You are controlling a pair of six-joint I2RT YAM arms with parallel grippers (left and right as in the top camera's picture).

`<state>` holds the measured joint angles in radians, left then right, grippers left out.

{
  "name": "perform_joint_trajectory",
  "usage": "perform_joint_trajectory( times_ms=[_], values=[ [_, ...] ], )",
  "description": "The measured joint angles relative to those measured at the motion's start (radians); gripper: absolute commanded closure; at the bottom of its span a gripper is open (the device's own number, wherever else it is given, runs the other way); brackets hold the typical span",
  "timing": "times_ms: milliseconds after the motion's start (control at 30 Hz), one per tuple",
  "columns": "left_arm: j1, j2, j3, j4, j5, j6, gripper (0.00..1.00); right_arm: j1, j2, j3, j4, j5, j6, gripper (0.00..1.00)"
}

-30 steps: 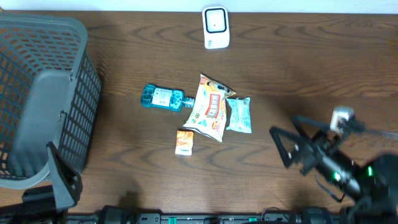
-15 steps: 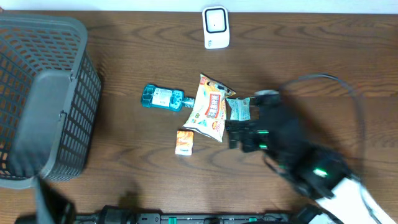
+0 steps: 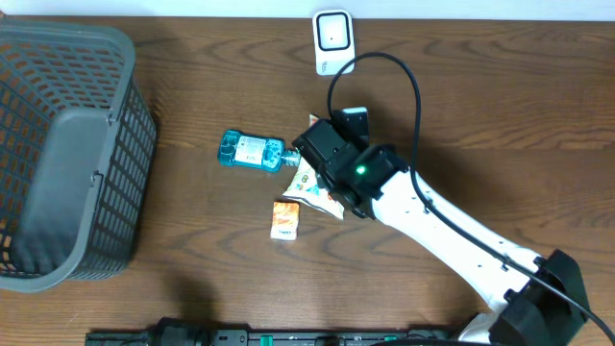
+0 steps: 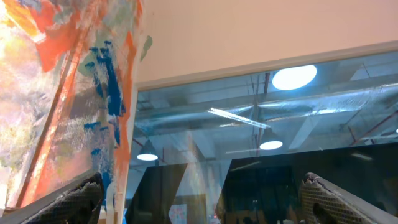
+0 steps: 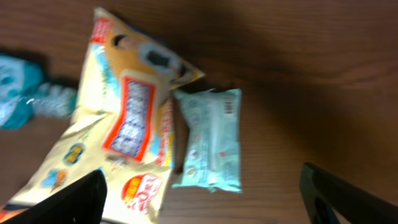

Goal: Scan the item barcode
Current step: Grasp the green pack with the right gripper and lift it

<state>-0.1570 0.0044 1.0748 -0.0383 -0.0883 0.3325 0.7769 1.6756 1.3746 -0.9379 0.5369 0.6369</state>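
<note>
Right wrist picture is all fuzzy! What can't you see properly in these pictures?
Right wrist: blur leaves the print on the snack bag and pale blue packet unreadable, no barcode findable. The left edge cuts off the teal bottle.
Overhead: the right arm covers that packet and most of the bag.
Left wrist: it faces a ceiling, none of the items.

Overhead lighting was soft and even; my wrist views were poorer.
My right wrist view was motion-blurred, the snack bag [image 5: 124,130] print smeared, with a dim shadow darkening the table [image 5: 298,50]. My left wrist view caught glaring ceiling lamps [image 4: 294,77].
</note>
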Motion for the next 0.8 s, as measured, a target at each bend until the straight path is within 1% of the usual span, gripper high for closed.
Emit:
perform_joint_trajectory(
  times_ms=[133,200,267,300,367,500,633,800],
  values=[
    [0.0,0.0,0.0,-0.006,0.0,0.0,0.0,-0.026,0.016,0.004,-0.062,0.023,0.026,0.07],
    [0.0,0.0,0.0,-0.021,0.0,0.0,0.0,-0.051,0.026,0.004,-0.087,0.03,0.047,0.09],
    [0.0,0.0,0.0,-0.026,0.0,0.0,0.0,-0.071,0.033,0.004,-0.09,0.029,0.061,0.12],
    [0.0,0.0,0.0,-0.024,0.0,0.0,0.0,-0.079,0.038,0.005,-0.09,0.029,0.067,0.16],
    [0.0,0.0,0.0,-0.023,0.0,0.0,0.0,-0.087,0.05,0.005,-0.089,0.028,0.077,0.2],
    [0.0,0.0,0.0,-0.021,0.0,0.0,0.0,-0.089,0.12,0.007,-0.083,0.03,0.083,0.16],
    [0.0,0.0,0.0,-0.021,0.0,0.0,0.0,-0.089,0.266,0.008,-0.079,0.037,0.086,0.15],
    [0.0,0.0,0.0,-0.021,0.0,0.0,0.0,-0.089,0.362,0.008,-0.05,0.037,0.087,0.15]
  ],
)
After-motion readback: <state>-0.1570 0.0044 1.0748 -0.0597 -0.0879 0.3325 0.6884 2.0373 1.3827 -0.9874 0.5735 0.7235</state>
